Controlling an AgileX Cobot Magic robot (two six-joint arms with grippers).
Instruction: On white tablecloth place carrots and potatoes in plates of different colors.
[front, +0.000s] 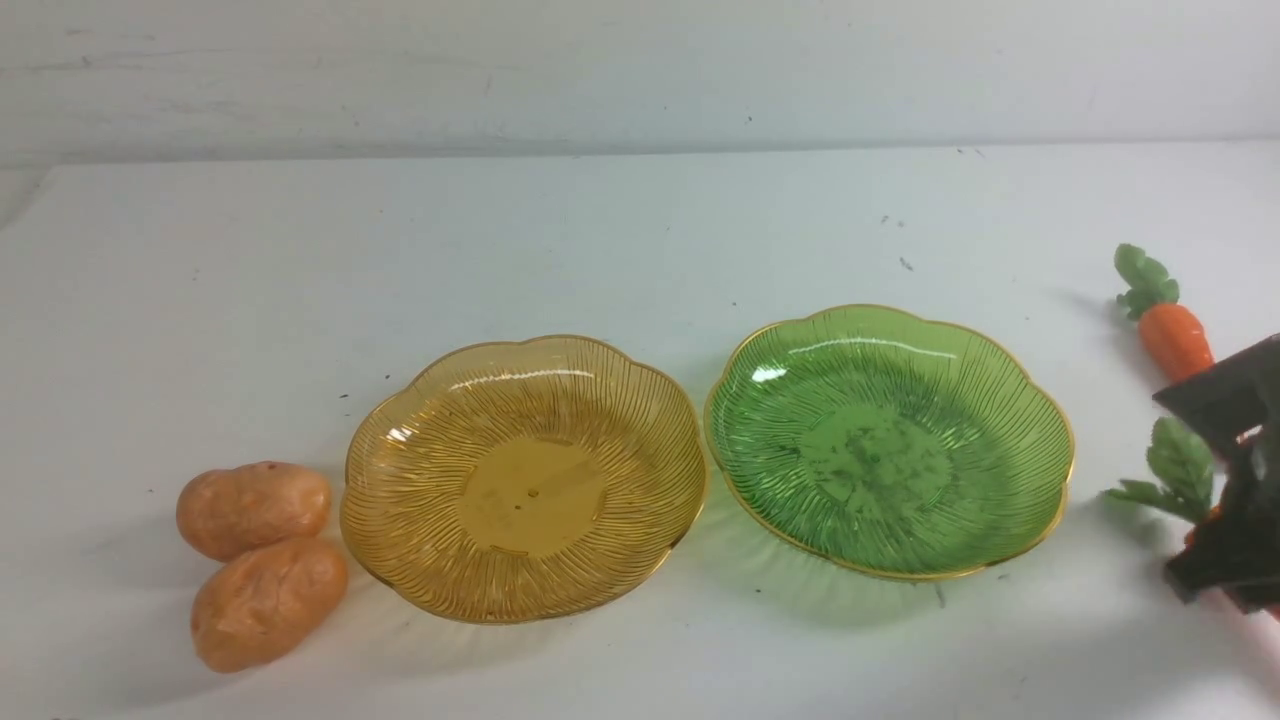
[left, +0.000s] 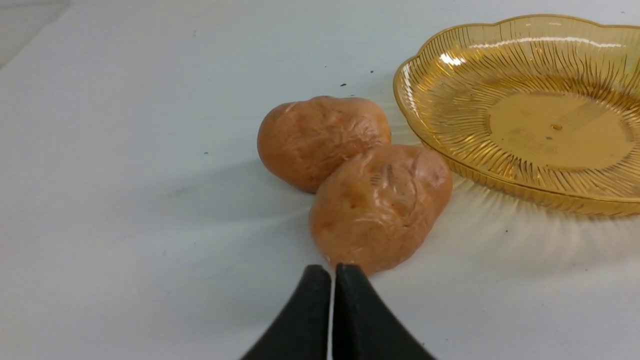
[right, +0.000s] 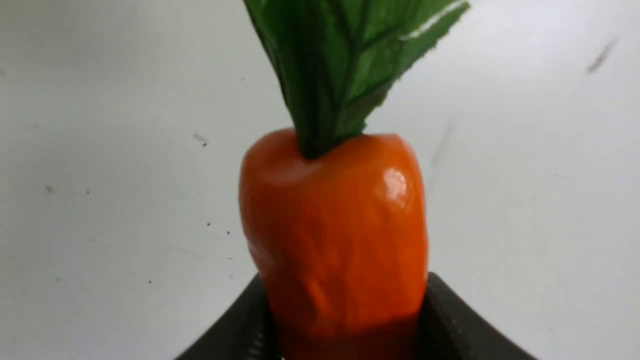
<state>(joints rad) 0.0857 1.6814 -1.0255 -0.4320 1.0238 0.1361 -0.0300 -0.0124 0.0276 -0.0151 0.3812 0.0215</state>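
Our right tool (right: 345, 305) grips the glossy carrot (right: 332, 225) by its body; we judge it light, stiff, slippery. Our left tool (left: 332, 274) sits clenched, empty.

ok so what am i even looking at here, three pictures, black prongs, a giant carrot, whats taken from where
This is a robot with two arms, each ending in a two-fingered gripper. The wide picture looks forward from between the arms. The other two come from small cameras on the wrists, which is why things look huge there.

On the white tablecloth an empty amber plate and an empty green plate sit side by side. The far potato and near potato lie left of the amber plate, and a loose carrot lies right of the green one.

The right gripper is shut on the held carrot. The left gripper is shut on nothing, close to the near potato.
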